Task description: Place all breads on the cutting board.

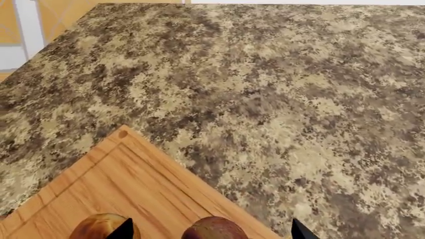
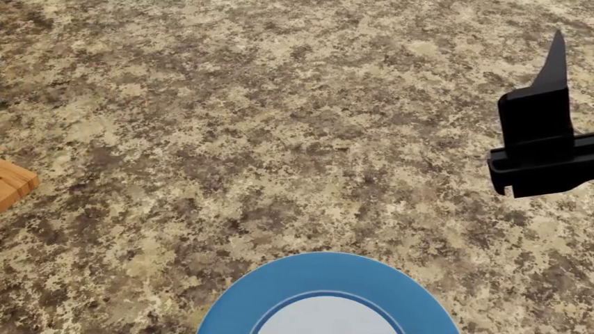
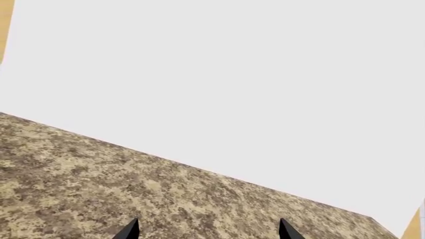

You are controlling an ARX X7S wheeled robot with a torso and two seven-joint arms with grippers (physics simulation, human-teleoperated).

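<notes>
At the lower edge of the left wrist frame, bun (image 1: 101, 227) and roll (image 1: 214, 228) lie on the board (image 1: 126, 186), light, soft, crushable (best pinched gently across their sides), while both hands, left (image 1: 211, 230) and right (image 3: 207, 230), gape empty.

Kitchen: granite countertop (image 2: 278, 125), cutting board (image 1: 126, 189), plate (image 2: 325, 278).

Speckled stone counter (image 2: 278, 125), grained wooden cutting board (image 1: 126, 189), glossy reddish-brown roll (image 1: 214, 230), matt black fingers (image 1: 126, 230)
</notes>
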